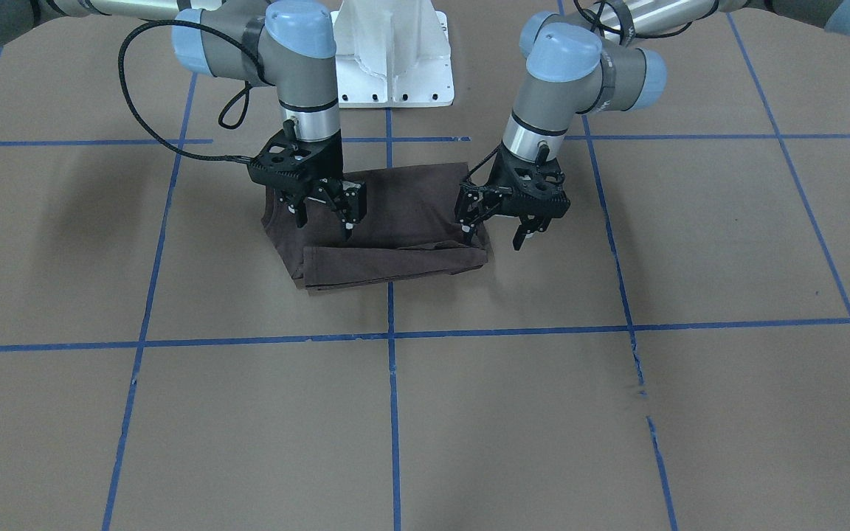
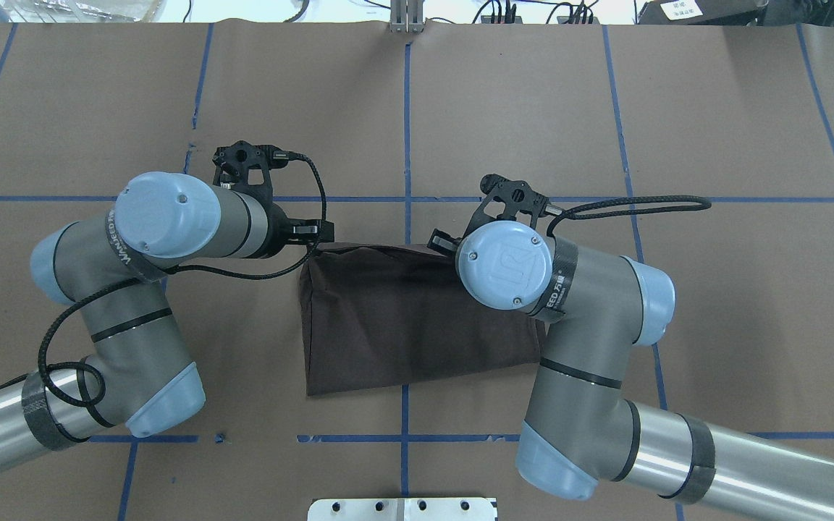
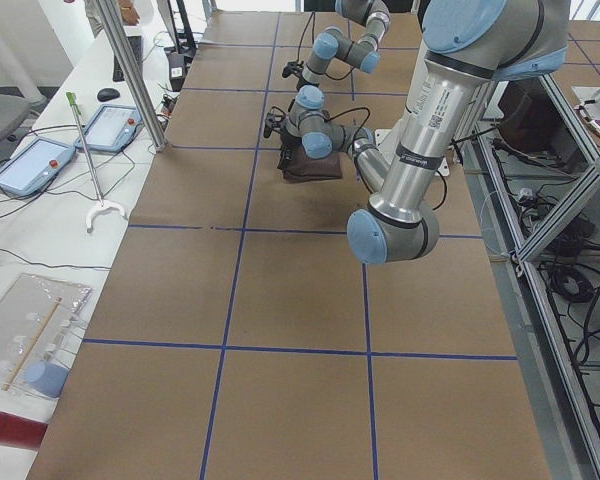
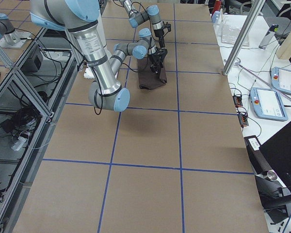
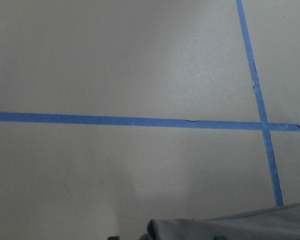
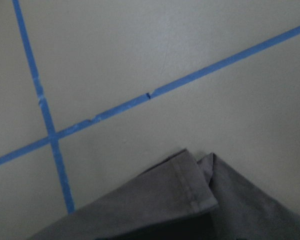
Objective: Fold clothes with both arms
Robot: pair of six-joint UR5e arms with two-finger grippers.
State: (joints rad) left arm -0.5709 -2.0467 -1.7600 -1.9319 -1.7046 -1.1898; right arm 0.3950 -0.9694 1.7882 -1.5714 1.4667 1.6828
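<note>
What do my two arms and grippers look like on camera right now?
The left arm and right arm are silver-grey tubes with light blue joint caps and black lettered bands. Black braided cables loop to the wrists. The left gripper and right gripper are black, two-fingered.

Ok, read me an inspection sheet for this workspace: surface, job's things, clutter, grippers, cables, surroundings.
surface: brown paper-covered table with blue tape grid.
job's things: dark brown T-shirt, folded into a compact rectangle near the white bolted pedestal base.
clutter: nothing seen.
grippers: black two-finger left gripper and right gripper both open, over the shirt's opposite ends.
cables: black braided cable loops out from the right wrist.
surroundings: white side bench with two grey tablet controllers.
</note>
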